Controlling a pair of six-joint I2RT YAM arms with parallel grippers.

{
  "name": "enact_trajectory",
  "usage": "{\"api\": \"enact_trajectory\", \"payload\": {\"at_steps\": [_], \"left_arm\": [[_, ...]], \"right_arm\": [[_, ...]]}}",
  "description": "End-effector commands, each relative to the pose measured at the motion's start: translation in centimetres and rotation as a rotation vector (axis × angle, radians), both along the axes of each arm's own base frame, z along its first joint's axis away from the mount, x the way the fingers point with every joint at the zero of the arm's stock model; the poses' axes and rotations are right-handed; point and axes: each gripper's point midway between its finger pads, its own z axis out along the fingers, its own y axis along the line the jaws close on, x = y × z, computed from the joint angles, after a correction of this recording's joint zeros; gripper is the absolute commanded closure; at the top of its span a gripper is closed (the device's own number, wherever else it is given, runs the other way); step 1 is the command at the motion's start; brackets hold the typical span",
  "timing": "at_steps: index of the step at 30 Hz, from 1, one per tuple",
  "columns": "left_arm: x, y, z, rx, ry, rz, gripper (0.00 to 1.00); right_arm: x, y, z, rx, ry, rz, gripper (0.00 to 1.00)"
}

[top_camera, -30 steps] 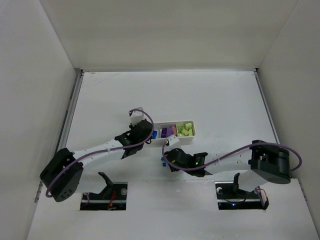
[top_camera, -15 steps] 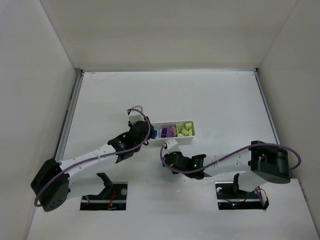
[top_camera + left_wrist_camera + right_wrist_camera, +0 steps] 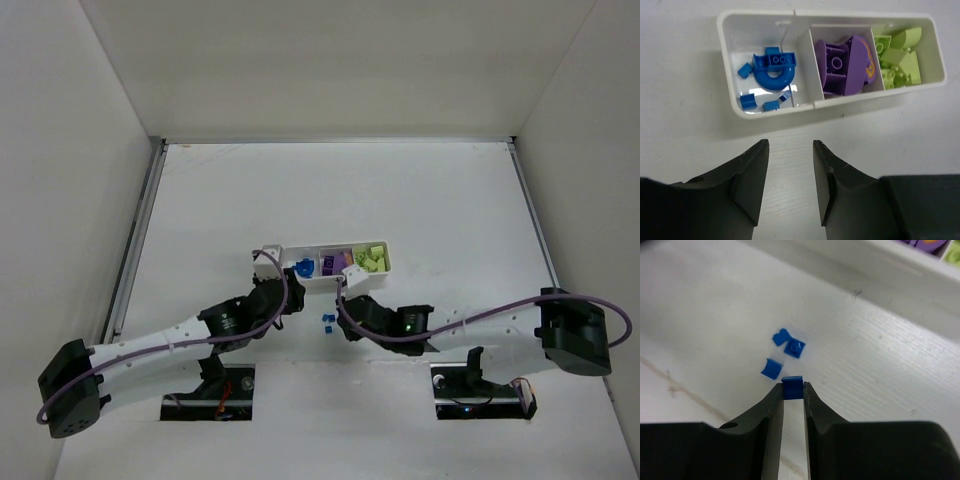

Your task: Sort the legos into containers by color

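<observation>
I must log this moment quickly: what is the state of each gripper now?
Left gripper: open, holding nothing.
Right gripper: shut on a tiny blue brick.

White worktop point(image 3: 420, 190) bare to its far edge and far corners; a long white three-compartment plastic tray point(image 3: 865, 97), two white arms point(image 3: 170, 335) and loose tiny blue plastic bricks point(image 3: 794, 347) crowd the near-middle

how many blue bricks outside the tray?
4. Three blue bricks lie clustered on the table; the fourth blue brick is held in the right pincer. Others may be hidden.
</observation>
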Motion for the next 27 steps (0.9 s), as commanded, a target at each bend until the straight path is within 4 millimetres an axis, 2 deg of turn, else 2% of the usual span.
{"api": "enact_trajectory", "payload": {"at_steps": [1, 3, 6, 11, 15, 17, 19, 20, 21, 24, 27], "left_arm": [[-1.1, 1.1, -0.9, 0.006, 0.003, 0.015, 0.63], [-1.2, 1.9, -1.0, -0.003, -0.006, 0.038, 0.63], [-1.0, 2.7, -0.4, -0.031, -0.030, 0.062, 0.63], [-0.9, 3.1, 0.9, -0.066, -0.054, 0.060, 0.63], [-1.7, 2.8, 0.8, -0.060, -0.044, 0.029, 0.64], [-2.2, 2.7, 0.4, -0.056, -0.036, 0.010, 0.64], [-2.7, 2.2, 0.4, -0.061, -0.036, -0.015, 0.64], [-2.9, 1.9, 0.3, -0.048, -0.035, -0.028, 0.64], [-3.0, 1.8, 0.2, -0.038, -0.034, -0.036, 0.64], [-3.4, 0.6, -0.2, -0.007, -0.018, -0.074, 0.64], [-4.0, -1.1, -0.6, 0.011, -0.017, -0.120, 0.64]], "right_arm": [[2.1, 1.3, 4.2, 0.124, -0.048, -0.051, 0.76], [3.9, 2.7, 6.3, 0.176, -0.084, -0.037, 0.76], [6.6, 4.6, 7.9, 0.226, -0.107, -0.036, 0.76], [10.7, 7.9, 8.6, 0.225, -0.155, -0.046, 0.76], [13.5, 9.1, 8.6, 0.213, -0.184, -0.081, 0.73], [14.3, 9.2, 8.3, 0.208, -0.184, -0.101, 0.67], [14.5, 9.0, 8.2, 0.214, -0.181, -0.119, 0.54], [14.4, 8.8, 8.4, 0.227, -0.179, -0.128, 0.48], [14.3, 8.6, 8.8, 0.242, -0.180, -0.136, 0.47], [13.8, 7.3, 10.2, 0.276, -0.196, -0.159, 0.47], [13.0, 4.4, 10.8, 0.278, -0.214, -0.203, 0.55]]}}
